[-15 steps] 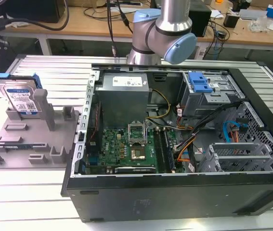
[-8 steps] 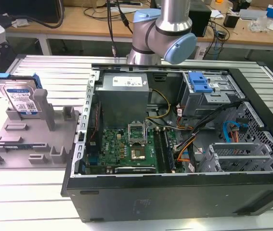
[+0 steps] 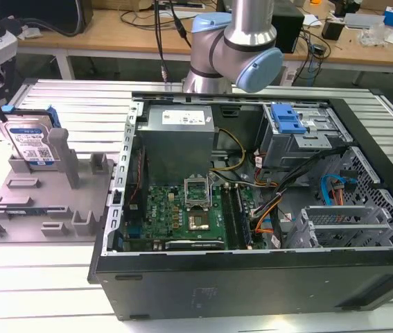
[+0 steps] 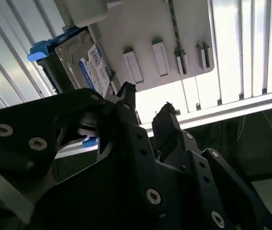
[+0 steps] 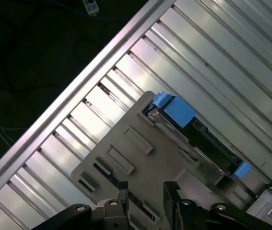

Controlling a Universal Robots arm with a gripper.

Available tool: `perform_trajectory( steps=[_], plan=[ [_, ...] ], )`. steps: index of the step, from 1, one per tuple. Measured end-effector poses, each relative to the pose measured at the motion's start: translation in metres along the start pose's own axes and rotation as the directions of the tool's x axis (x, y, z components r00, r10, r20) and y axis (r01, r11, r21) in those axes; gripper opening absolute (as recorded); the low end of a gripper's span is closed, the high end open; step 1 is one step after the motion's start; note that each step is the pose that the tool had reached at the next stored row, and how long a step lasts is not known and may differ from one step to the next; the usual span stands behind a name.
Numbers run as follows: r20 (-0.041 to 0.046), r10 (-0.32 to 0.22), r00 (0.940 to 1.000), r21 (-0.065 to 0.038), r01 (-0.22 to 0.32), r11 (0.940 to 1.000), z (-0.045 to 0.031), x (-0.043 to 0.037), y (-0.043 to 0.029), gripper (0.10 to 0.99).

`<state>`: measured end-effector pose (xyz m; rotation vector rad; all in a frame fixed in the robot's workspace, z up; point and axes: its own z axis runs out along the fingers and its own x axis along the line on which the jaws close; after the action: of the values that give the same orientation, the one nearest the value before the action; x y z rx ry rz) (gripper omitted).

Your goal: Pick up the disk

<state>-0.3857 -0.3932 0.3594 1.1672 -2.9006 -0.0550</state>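
Observation:
The disk (image 3: 33,142) stands upright on its edge at the far end of the grey slotted fixture plate (image 3: 44,201), at the exterior view's left. It is silver with a white-and-blue label and blue side rails. In the second wrist view the disk (image 4: 85,62) shows its label face. The first wrist view has the disk (image 5: 193,129) edge-on beside the plate (image 5: 140,163). My gripper (image 4: 147,100) hangs well above the plate (image 4: 145,28), apart from the disk. In both wrist views the gripper (image 5: 145,187) is open, with nothing between its black fingers.
An open computer case (image 3: 251,194) lies on the ribbed metal table (image 3: 30,291) right of the fixture, with a blue drive-bay bracket (image 3: 287,119) inside. The arm's base (image 3: 234,48) stands behind the case. The table's edge (image 5: 78,100) runs near the plate, with dark floor beyond.

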Motion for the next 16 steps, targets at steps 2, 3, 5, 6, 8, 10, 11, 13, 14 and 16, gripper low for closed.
perform_trajectory(
  steps=[2,3,5,6,8,10,11,13,14,16],
  plan=[
    [-0.0014,-0.033,0.9995,0.0,0.033,0.9995,0.0001,0.0,0.0,0.482],
    [-0.0019,-0.045,0.999,0.0,0.045,0.999,0.0001,0.0,0.0,0.482],
    [-0.0042,-0.075,0.9972,0.001,0.075,0.9972,0.0003,0.0,0.0,0.482],
    [-0.0049,-0.09,0.996,0.001,0.09,0.996,0.0003,0.0,0.0,0.482],
    [-0.0068,-0.139,0.9903,0.001,0.139,0.9903,0.0004,0.0,0.0,0.482],
    [-0.0086,-0.19,0.9817,0.001,0.19,0.9818,0.0006,-0.0001,0.0,0.482],
    [-0.0095,-0.214,0.9769,0.001,0.214,0.9769,0.0006,-0.0001,0.0,0.482],
    [-0.0111,-0.255,0.9669,0.0,0.255,0.967,0.0008,0.0,0.0,0.482],
    [-0.0117,-0.272,0.9622,0.0,0.272,0.9622,0.0009,-0.0001,0.0,0.482],
    [-0.0141,-0.337,0.9416,-0.001,0.337,0.9417,0.0012,-0.0001,-0.0001,0.482]
  ],
)
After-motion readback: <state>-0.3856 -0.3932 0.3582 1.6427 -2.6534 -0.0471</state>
